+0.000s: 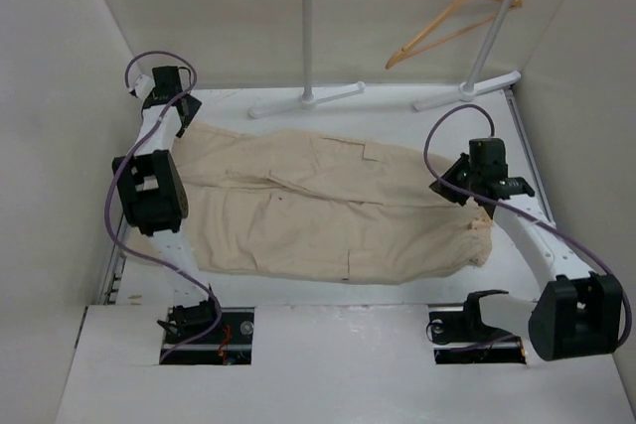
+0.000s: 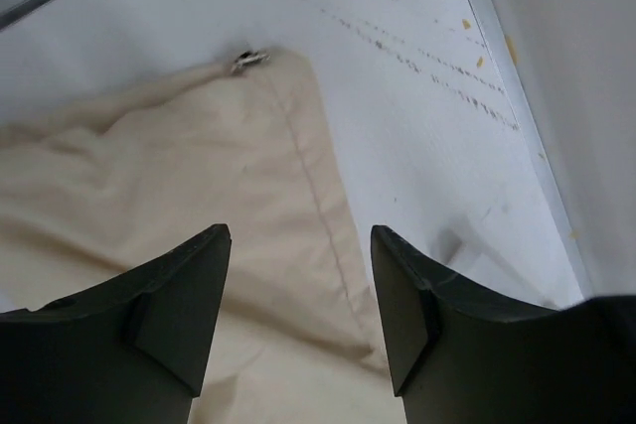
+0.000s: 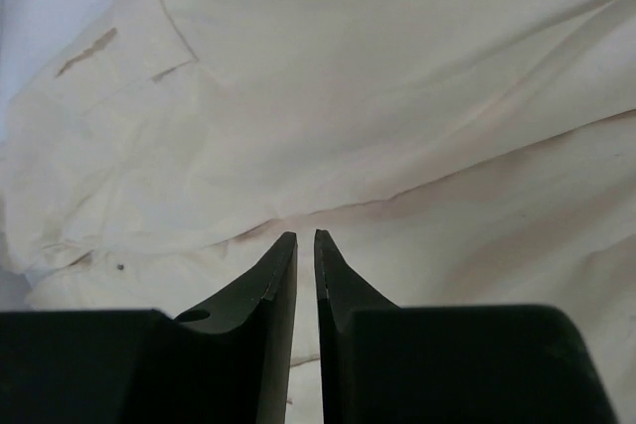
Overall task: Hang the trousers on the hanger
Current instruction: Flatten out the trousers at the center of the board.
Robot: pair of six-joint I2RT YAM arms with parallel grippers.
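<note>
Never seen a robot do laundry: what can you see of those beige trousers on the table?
The beige cotton-looking cargo trousers lie flat on the white table, legs side by side pointing left, gathered waist at the right. Flapped side pockets face up. The open left gripper is over a leg hem corner, the shut right gripper over the waist end; neither touches the cloth.

Nothing legible in any of the three views: no text, label, brand or number to call. Only candidate a small shiny tab (image 2: 250,59) at the corner of the trousers (image 2: 199,206), up around eleven o'clock in the left wrist view, possibly a tag, too small and blurred to read.
</note>
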